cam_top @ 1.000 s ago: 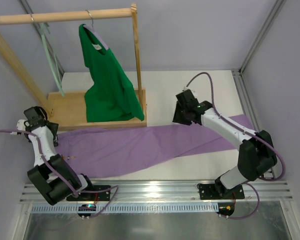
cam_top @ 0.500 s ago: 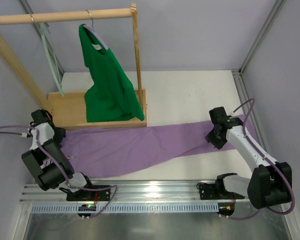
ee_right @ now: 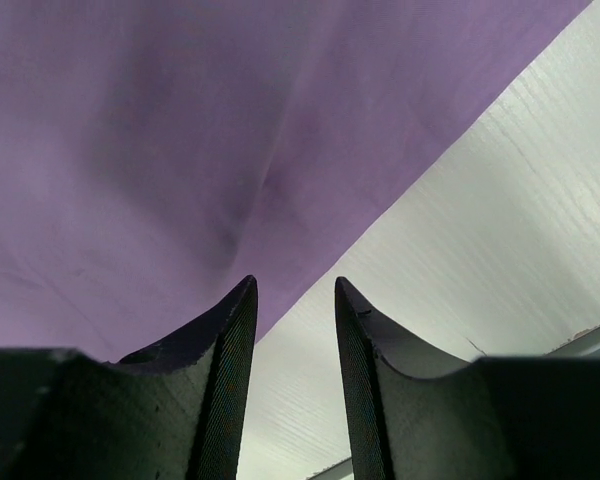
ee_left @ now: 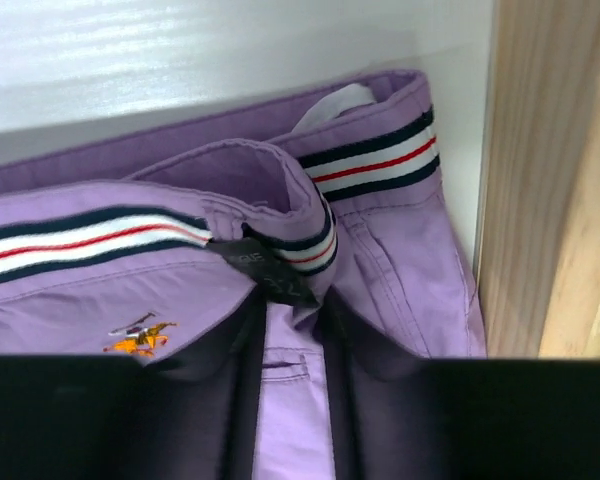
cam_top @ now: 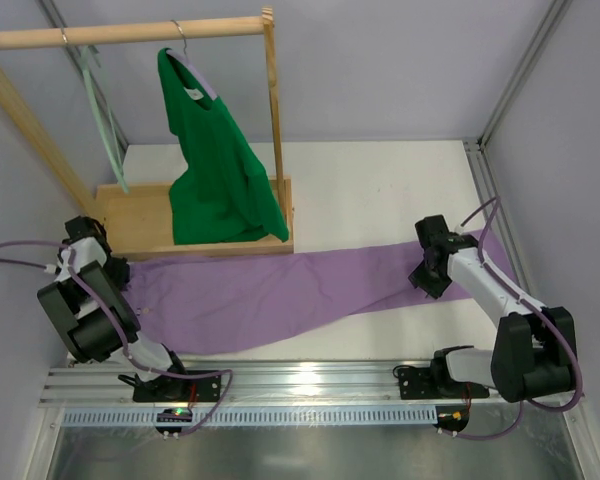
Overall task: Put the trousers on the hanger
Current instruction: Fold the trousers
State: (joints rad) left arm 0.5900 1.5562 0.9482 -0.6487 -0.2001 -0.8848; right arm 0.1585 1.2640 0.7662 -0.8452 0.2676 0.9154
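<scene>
Lying flat on the table [cam_top: 380,190], the trousers [cam_top: 280,290] run left to right, with the waistband [ee_left: 370,160] beside the wooden rack [cam_top: 130,225]. The hanger [cam_top: 102,110] hangs on its rail, well apart. At the waistband fold the left gripper [ee_left: 285,300] stands narrow; whether it grips is unclear. Over the leg's edge the right gripper [ee_right: 295,290] is half-open and empty.

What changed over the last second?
The right gripper swung rightward from the middle of the trousers to the leg's near edge, jaws open. The left gripper edged onto the waistband, jaws narrowing around it. Trousers, hanger and green top stayed put.
</scene>
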